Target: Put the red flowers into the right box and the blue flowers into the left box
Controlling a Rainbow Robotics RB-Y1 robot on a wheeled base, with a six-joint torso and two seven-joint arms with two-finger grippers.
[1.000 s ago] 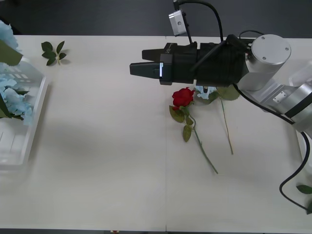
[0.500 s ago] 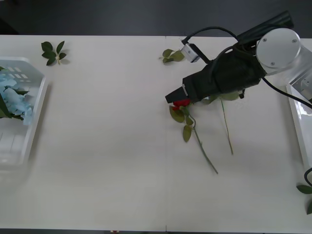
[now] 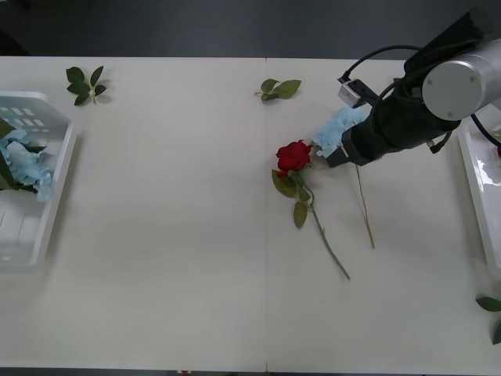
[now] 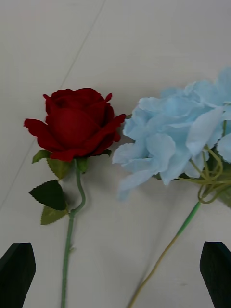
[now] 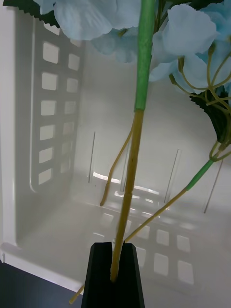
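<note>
A red flower (image 3: 293, 155) lies mid-table, its stem running toward the table's front. Beside it lies a blue flower (image 3: 338, 129). My right gripper (image 3: 335, 155) hovers just above both, open; in the right wrist view the red flower (image 4: 77, 122) and the blue flower (image 4: 175, 137) lie side by side ahead of the right gripper (image 4: 115, 276), nothing between its fingers. My left gripper (image 5: 115, 276) is shut on a blue flower stem (image 5: 137, 144), held over the left box (image 5: 48, 96). The left box (image 3: 55, 196) holds blue flowers (image 3: 23, 164). The right box (image 3: 473, 180) sits at the right edge.
Bloomless leaf sprigs lie at the back left (image 3: 84, 84), at the back middle (image 3: 280, 88) and at the front right corner (image 3: 491, 305). Bare tabletop stretches between the left box and the two loose flowers.
My right arm has swung back to the right, uncovering the rose and the blue flower head it had hidden. The two flowers on the table have not moved.
</note>
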